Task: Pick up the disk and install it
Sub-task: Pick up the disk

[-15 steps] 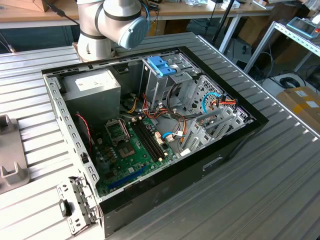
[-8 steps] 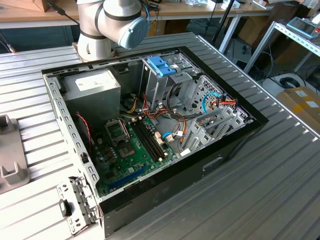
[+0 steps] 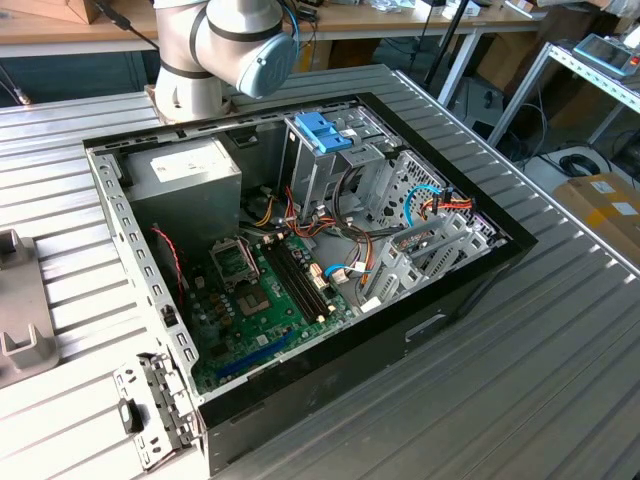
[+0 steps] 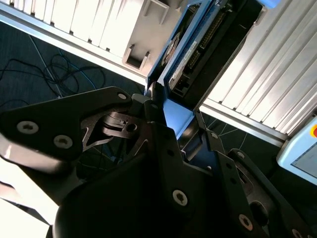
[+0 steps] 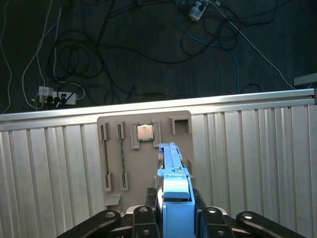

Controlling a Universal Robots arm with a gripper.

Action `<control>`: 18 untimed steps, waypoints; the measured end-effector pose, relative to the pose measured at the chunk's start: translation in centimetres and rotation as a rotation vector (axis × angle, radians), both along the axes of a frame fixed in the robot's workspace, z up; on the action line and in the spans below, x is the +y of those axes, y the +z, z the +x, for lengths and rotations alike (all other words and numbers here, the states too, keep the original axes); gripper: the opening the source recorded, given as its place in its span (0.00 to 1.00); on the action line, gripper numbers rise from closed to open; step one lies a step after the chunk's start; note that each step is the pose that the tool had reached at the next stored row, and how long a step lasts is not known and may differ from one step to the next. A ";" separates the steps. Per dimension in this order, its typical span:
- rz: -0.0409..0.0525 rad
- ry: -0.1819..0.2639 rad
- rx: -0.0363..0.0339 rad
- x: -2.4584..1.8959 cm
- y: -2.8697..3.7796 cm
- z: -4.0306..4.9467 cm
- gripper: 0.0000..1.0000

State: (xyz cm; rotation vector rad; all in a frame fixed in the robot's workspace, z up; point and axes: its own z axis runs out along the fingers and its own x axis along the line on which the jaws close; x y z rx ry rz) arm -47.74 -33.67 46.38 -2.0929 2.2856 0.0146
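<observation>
The disk (image 5: 173, 171) is a flat drive with light-blue rails, seen edge-on in the first wrist view. My gripper (image 5: 174, 210) is shut on it, one black finger (image 5: 143, 218) on each side. In the second wrist view the disk (image 4: 190, 47) sticks out past the gripper (image 4: 166, 111), its circuit-board face showing. It hangs above a grey parts tray (image 5: 114, 124) near the table edge, apart from it. The open computer case (image 3: 470, 290) lies on the table in the exterior view, with a silver drive cage (image 3: 345, 170) and its blue latch (image 3: 325, 130).
The tray holds a processor chip (image 5: 144, 132) and slim memory sticks (image 5: 105, 158). Beyond the ribbed metal table (image 5: 44, 163) is dark floor with cables (image 5: 64, 94). In the case sit a grey power supply (image 3: 185, 175) and a green motherboard (image 3: 270, 290). The arm's base (image 3: 200, 60) stands behind the case.
</observation>
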 end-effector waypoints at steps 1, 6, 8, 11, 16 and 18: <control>0.0000 0.000 0.0000 0.00 0.02 0.00 0.37; -0.0001 0.000 0.0001 0.00 0.14 0.00 0.37; 0.0000 0.000 0.0001 0.00 0.18 0.00 0.37; -0.0001 0.000 0.0001 0.00 0.27 0.00 0.37; -0.0001 0.000 0.0002 0.00 0.39 0.00 0.37; 0.0000 0.000 0.0001 0.00 0.46 0.00 0.37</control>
